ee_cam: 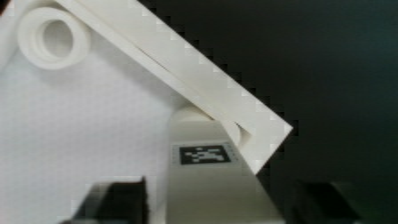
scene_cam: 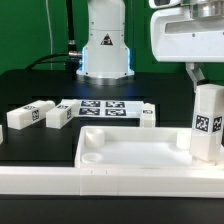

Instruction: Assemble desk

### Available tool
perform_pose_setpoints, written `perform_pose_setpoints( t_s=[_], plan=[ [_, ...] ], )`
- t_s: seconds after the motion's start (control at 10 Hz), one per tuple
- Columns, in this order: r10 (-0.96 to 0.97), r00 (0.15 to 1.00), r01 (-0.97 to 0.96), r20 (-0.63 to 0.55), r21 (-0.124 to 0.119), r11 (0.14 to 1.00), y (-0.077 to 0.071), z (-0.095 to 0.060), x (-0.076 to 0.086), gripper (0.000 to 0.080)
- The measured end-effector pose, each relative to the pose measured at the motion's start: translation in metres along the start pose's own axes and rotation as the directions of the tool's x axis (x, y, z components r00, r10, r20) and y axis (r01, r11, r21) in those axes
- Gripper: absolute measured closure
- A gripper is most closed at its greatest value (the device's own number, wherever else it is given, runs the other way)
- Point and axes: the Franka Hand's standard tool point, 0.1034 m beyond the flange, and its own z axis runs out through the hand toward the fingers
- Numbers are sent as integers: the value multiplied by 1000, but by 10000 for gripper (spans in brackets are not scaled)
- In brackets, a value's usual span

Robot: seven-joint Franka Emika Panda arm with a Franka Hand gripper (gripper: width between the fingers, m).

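Observation:
The white desk tabletop [scene_cam: 130, 136] lies with its raised rim up near the front. A white square leg [scene_cam: 207, 125] with a black-and-white tag stands upright at the tabletop's corner on the exterior view's right. My gripper [scene_cam: 203, 80] is over the leg's top. In the wrist view the leg [ee_cam: 214, 140] runs between the dark fingers [ee_cam: 116, 202] with a thin gap on each side, so the gripper [ee_cam: 217, 206] is open around it. The tabletop [ee_cam: 89, 130] and a round corner socket [ee_cam: 54, 40] show beside the leg.
Two loose tagged legs [scene_cam: 40, 113] lie in a row on the exterior view's left. The marker board [scene_cam: 105, 106] lies behind the tabletop, with a small white part [scene_cam: 148, 114] beside it. A long white border rail [scene_cam: 110, 182] runs along the front. The robot base [scene_cam: 105, 50] stands behind.

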Motion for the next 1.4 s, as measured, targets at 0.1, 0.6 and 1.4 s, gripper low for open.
perform_pose_setpoints(
  t_s=[0.1,0.6,1.4],
  plan=[
    [-47,999,47,2,-3,999,0,0,0,294],
    [-441,897,441,14,-19,897,-1,1,-5,151],
    [-960,276,959,40,-73,272,4,3,6,151]
  ],
)
